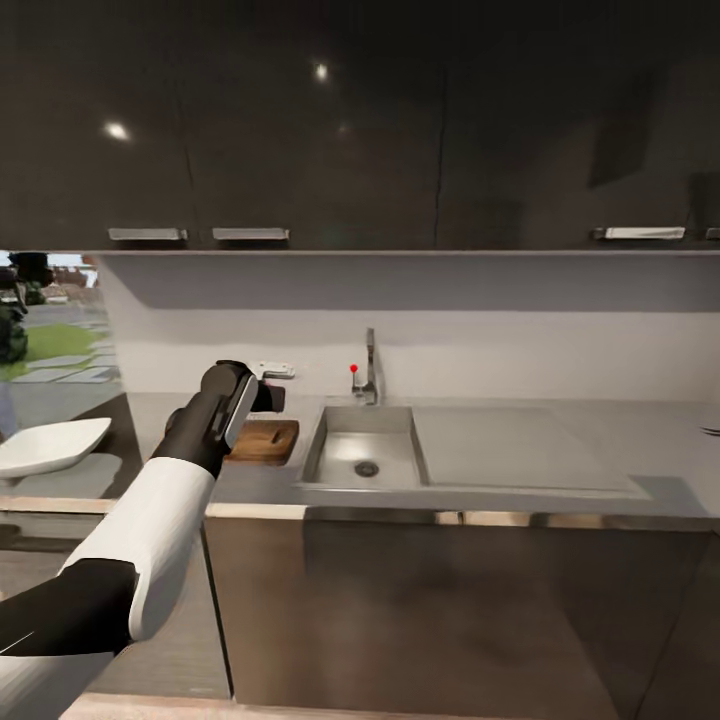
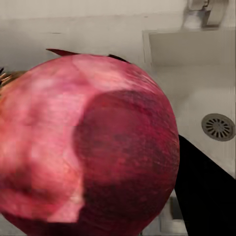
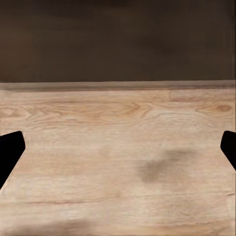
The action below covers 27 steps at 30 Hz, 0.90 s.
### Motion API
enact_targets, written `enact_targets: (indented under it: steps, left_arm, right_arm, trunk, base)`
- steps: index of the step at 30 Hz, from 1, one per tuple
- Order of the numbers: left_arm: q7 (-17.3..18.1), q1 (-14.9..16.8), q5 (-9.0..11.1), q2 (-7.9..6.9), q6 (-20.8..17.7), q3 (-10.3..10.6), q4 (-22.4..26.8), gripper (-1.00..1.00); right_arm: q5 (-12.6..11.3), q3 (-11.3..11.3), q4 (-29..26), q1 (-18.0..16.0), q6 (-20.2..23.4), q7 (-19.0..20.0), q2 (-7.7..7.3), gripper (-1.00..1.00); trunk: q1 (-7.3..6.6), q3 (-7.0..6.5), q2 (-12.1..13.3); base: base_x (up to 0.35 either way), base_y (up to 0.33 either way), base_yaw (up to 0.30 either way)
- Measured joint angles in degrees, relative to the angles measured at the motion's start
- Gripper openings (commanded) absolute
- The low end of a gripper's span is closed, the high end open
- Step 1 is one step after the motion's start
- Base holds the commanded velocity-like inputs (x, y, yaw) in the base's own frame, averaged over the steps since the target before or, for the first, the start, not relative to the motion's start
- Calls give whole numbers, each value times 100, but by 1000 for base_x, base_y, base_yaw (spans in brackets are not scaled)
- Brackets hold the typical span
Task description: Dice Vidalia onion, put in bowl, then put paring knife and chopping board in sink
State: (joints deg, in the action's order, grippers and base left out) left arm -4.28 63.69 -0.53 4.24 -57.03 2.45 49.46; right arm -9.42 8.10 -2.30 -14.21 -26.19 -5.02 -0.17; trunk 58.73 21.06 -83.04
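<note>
Pinkish-red Vidalia onion [image 2: 88, 147] sits clamped in the left jaws [image 1: 262, 396], held above the chopping board [image 1: 266, 440] just beside the sink [image 1: 366, 455]. Right jaws [image 3: 118, 147] stand apart over wooden floor. Advised: lower squarely onto the board's centre before releasing, so it cannot roll off.

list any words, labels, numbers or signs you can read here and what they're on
None: no view shows readable text.
The curved chrome tap carries a plain red dot, a mark without lettering.
The small white fitting on the back wall is too small to tell whether it bears print.
The reddish-pink round onion in the left claw has no label.
</note>
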Motion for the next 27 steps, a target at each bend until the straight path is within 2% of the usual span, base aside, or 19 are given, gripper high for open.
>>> enact_targets:
  steps: [6,14,21,27]
  left_arm:
    - [11,0,13,6,3,0,-122,-100]
    - [33,0,28,32,19,6,-470,-100]
    - [45,0,22,53,41,15,-734,-100]
    - [47,-1,25,57,40,14,-882,-100]
  right_arm:
    - [0,0,0,0,0,0,-6,100]
    - [0,0,-1,1,-1,-2,-9,100]
    - [0,1,-1,1,-3,-4,-10,100]
    - [0,0,0,0,-3,-3,-9,100]
  trunk:
    - [-1,-38,0]
    - [-2,-48,0]
    - [0,-64,0]
    - [0,-73,0]
  base:
    - [78,299,154]
    - [218,237,12]
    - [112,69,-164]
    - [6,3,-47]
